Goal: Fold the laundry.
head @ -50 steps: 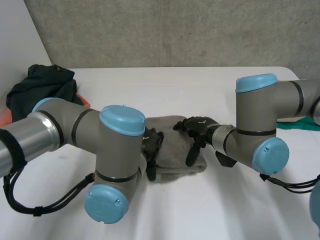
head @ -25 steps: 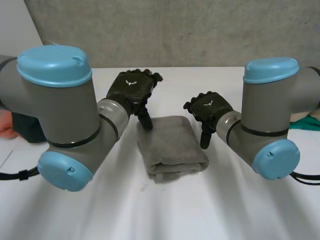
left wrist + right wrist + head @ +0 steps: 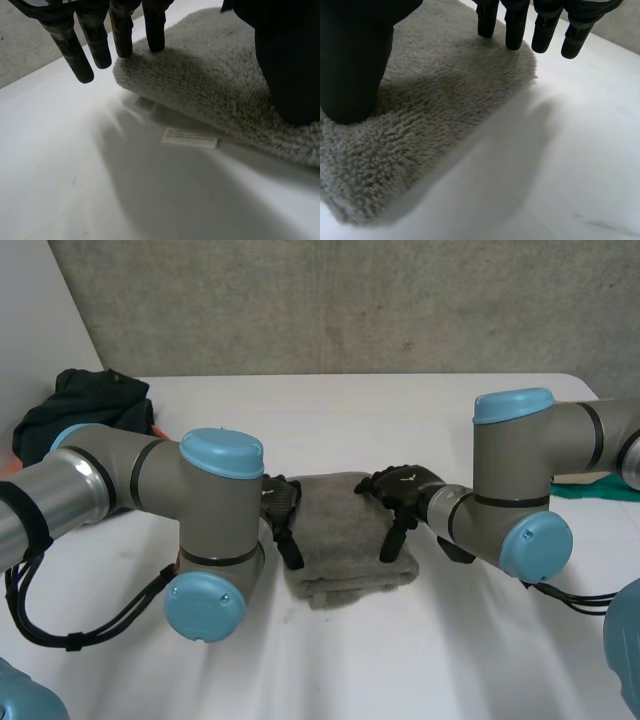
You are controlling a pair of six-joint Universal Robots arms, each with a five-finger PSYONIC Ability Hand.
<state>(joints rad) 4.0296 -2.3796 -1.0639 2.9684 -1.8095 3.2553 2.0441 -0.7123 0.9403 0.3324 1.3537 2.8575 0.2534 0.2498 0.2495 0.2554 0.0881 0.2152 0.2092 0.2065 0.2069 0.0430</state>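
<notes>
**Around the work: table, wall and spare cloth**

A white table (image 3: 400, 410) spreads across the head view, its far edge meeting a rough grey concrete wall (image 3: 350, 300). A plain white panel (image 3: 30, 310) stands at the left, leaning across the wall's corner. On the table's far left corner lies a crumpled dark green heap of clothes (image 3: 85, 410), bunched and unfolded. A sliver of something orange (image 3: 8, 466) shows just beside the heap at its near side. At the table's right edge, well apart from the heap, lies a flat strip of green cloth (image 3: 600, 491).
</notes>
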